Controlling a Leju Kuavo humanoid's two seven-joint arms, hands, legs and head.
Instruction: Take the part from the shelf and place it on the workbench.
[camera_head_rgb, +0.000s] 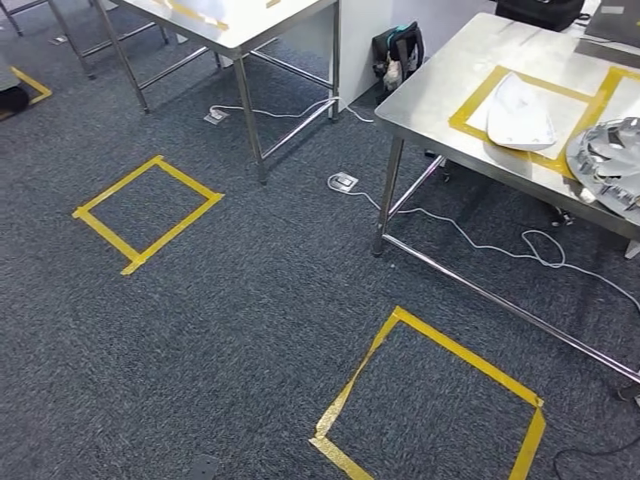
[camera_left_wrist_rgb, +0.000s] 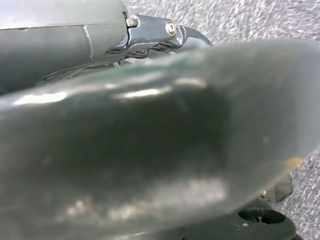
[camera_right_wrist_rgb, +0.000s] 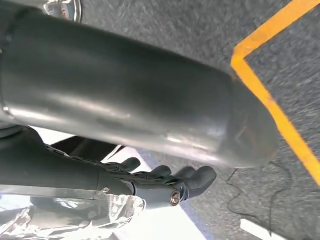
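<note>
We can't say for certain where the part is. A shiny pressed-metal part (camera_head_rgb: 607, 160) lies at the far right of the steel bench (camera_head_rgb: 445, 90), partly cut off by the picture's edge. Beside it a white moulded piece (camera_head_rgb: 519, 115) rests inside a yellow taped frame (camera_head_rgb: 474, 96). We see no tray or bin here, so we take the taped frames as the set-down places, and that frame is already occupied. In the right wrist view a crinkled, mirror-bright surface (camera_right_wrist_rgb: 75, 215) sits close under the right hand (camera_right_wrist_rgb: 166, 182). The dark fingers (camera_right_wrist_rgb: 200, 177) lie stretched out side by side above it, and we cannot tell whether they hold it or merely hang over it. The left hand (camera_left_wrist_rgb: 151, 30) is mostly hidden behind a blurred dark shape, so we cannot tell the state of its fingers either. We judge the metal part to be light, stiff and thin-walled, with slick faces and possibly sharp edges. We would take it by a raised rib or the rim, not by a flat polished face. A yellow tape square (camera_head_rgb: 468, 355) marks the carpet before the bench.
</note>
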